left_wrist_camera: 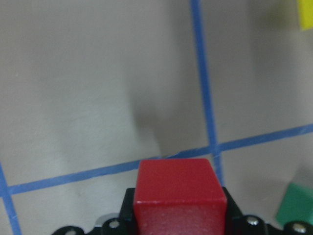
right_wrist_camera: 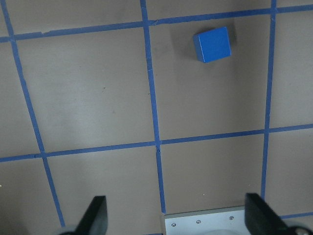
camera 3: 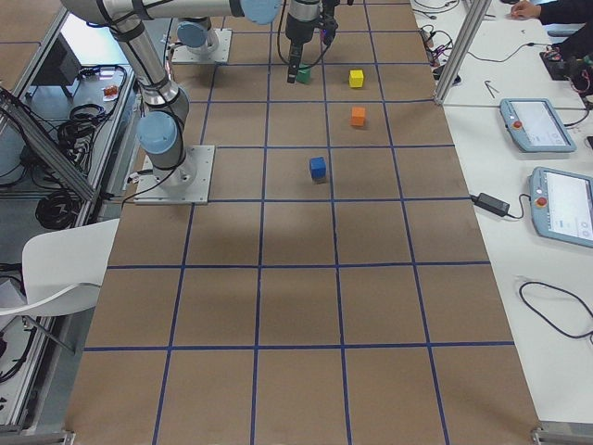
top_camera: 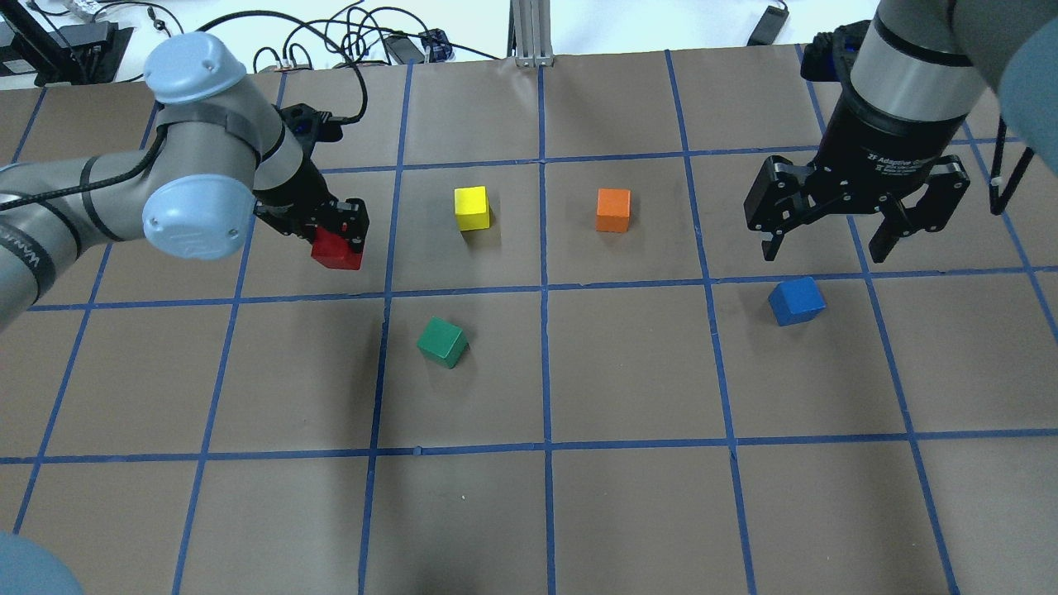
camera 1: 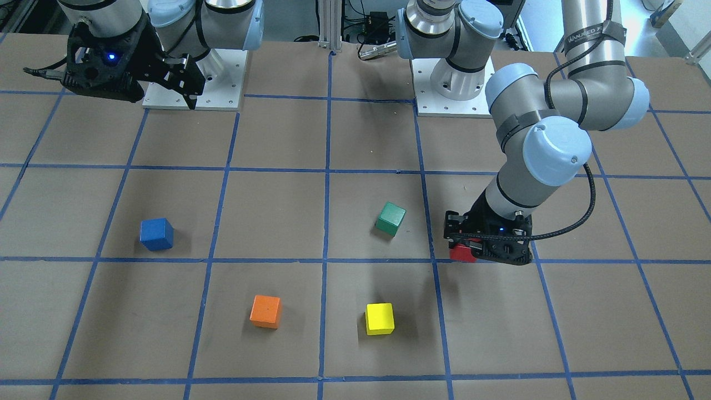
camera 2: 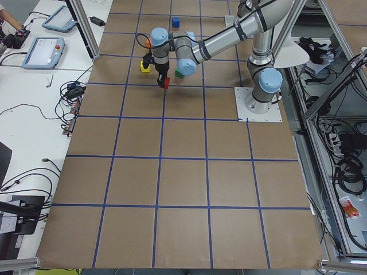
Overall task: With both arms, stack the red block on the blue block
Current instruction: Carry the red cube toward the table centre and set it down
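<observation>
- Likely light, rigid, slick-painted red block (top_camera: 335,255); left gripper (top_camera: 340,237) clamps its flat opposite sides.
- Empty right gripper (top_camera: 825,248) gapes wide; blue block (top_camera: 796,301) at its 7 o'clock, overhead view.

The brown counter (top_camera: 628,512), gridded with blue tape (top_camera: 545,372), carries the blue block (top_camera: 796,301), green cube (top_camera: 441,342), orange cube (top_camera: 613,210) and yellow cube (top_camera: 472,208), all apart.
</observation>
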`<state>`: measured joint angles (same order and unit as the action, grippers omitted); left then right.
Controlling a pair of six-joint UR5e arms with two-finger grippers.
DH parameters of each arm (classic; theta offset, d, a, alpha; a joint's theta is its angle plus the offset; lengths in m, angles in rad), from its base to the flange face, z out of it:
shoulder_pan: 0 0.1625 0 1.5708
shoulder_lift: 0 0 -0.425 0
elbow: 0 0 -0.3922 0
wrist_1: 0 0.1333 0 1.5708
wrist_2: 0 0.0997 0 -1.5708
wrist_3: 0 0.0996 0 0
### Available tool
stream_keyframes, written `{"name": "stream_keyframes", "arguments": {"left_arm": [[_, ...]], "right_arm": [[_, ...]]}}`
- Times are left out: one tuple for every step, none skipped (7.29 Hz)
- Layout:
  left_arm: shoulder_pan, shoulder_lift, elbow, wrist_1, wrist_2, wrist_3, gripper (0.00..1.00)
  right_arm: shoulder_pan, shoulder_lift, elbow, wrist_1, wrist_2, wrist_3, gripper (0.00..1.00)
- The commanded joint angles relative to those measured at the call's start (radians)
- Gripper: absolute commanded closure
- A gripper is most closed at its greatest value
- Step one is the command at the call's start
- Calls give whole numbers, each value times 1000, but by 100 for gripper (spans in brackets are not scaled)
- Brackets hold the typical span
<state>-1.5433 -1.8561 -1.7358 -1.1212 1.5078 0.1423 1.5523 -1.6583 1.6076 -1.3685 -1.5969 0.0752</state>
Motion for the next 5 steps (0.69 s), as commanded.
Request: {"name": "stream_keyframes", "arguments": {"left_arm": [[-191,-52,65,-11,-3,-258,75],[-265,-83,64,33,-1,-324,75],[-318,-121,62,88,2,-424,75],[-360,-158,65,115,21,-481,75],[-376,-196,65,173,34,-493,75]], "right_arm": [[0,0,0,2,0,0,0],[-1,0,0,2,2,-2,0],[0,0,-1,-17,2,0,0],[-1,2,0,-15,2,-2,0],[0,2,0,-15,2,0,0]]}}
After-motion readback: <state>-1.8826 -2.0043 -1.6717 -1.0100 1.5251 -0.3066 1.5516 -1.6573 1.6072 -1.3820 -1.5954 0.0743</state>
